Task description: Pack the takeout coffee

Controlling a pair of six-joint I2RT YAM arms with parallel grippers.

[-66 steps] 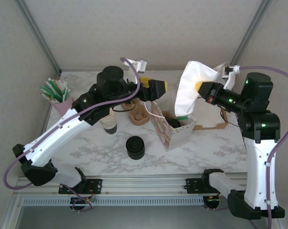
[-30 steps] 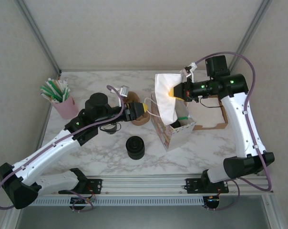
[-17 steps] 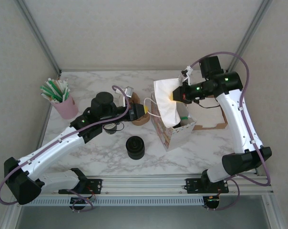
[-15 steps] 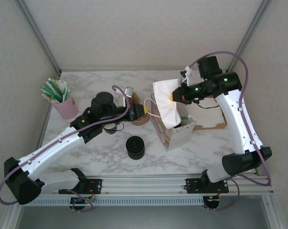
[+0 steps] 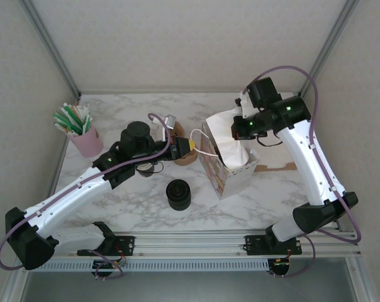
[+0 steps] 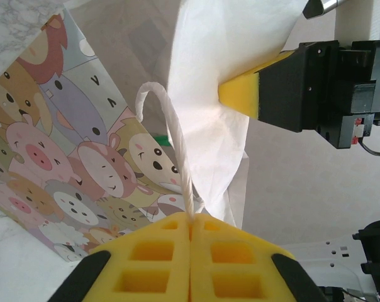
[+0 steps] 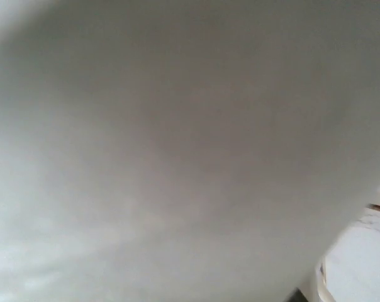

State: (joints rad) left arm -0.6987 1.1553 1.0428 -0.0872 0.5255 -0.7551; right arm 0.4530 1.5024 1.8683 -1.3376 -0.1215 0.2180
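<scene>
While our left gripper [image 6: 190,221] pinches the bag handle [image 6: 177,145] and our right gripper [image 5: 240,128] clamps white paper [image 6: 209,75], a stack of black lids stands at lower centre, nearer the left arm.

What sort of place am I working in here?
Probably a mock café takeout counter inside a test cell: a marble-look table, a pink cup of straws, a lidded coffee and a cartoon bag, boxed in by plain panel walls.

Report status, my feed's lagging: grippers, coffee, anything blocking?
Left gripper shut on bag handle. Right gripper shut on white paper. Coffee already in bag. That paper hangs over the bag mouth.
</scene>
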